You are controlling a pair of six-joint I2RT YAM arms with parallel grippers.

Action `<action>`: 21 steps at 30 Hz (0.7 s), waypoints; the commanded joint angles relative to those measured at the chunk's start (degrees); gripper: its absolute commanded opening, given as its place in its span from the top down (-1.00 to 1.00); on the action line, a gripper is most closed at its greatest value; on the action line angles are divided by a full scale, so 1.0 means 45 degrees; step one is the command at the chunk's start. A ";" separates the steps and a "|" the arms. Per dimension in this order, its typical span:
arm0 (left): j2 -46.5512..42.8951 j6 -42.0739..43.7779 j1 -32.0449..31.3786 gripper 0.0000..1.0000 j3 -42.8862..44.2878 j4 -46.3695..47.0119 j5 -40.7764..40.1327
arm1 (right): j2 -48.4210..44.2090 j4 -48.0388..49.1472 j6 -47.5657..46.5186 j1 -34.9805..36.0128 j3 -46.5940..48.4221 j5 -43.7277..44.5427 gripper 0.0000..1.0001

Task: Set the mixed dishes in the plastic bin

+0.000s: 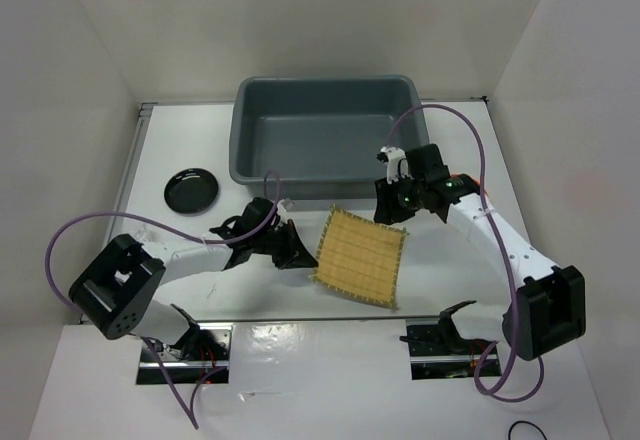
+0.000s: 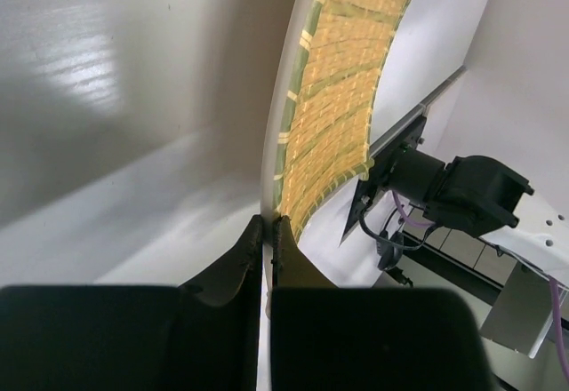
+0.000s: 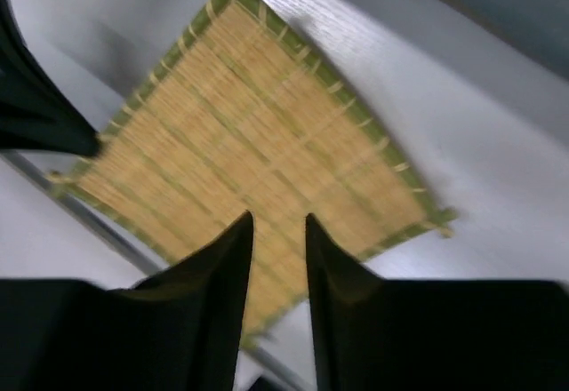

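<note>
Bamboo mat (image 1: 362, 255) held up off the white table (image 1: 440, 290) by the left gripper, in front of the plastic bin (image 1: 250, 145), set cornerwise to it and apart from its near wall. Mat sits between the two arms.

Left gripper (image 1: 298, 252) low at the mat's left edge. Left wrist view: fingertips (image 2: 258, 240) pressed together, no gap, with the mat's green-bound edge (image 2: 338, 115) running down into the point where they meet. Reads as a pinch on that edge, jaws as narrow as they go. From this low angle the mat rises away in a curve, off the table.

Right gripper (image 1: 393, 210) at the mat's far right corner, just in front of the bin. Right wrist view: right gripper (image 3: 278, 222) with jaws part way apart, a narrow gap, the mat's weave (image 3: 258, 124) visible through it. Nothing between the fingers. Whether the tips touch the mat, cannot tell. View slightly blurred.

Black plate (image 1: 192, 190) alone on the table, left of the bin, well apart from the mat and from both grippers.

Inside of the bin shows bare grey floor
</note>
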 commanded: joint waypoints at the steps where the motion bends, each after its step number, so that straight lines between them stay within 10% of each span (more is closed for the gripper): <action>1: -0.0694 0.0483 -0.0050 1.00 0.0041 -0.0675 -0.0029 | -0.0780 -0.0937 -0.2866 -0.0121 0.1061 0.0256 0.34; 5: -0.1202 0.0620 -0.0050 1.00 -0.0426 -0.0816 -0.0146 | -0.2104 -0.1135 -0.7955 0.0171 0.0405 0.4007 1.00; 9: -0.1456 0.0620 -0.0050 1.00 -0.0720 -0.0816 -0.0263 | -0.3299 -0.2013 -1.2546 0.0757 -0.1859 0.4480 1.00; 21: -0.1495 0.0503 -0.0050 1.00 -0.0486 -0.1069 -0.0263 | -0.2246 -0.2991 -1.2451 0.3825 -0.1590 0.1044 1.00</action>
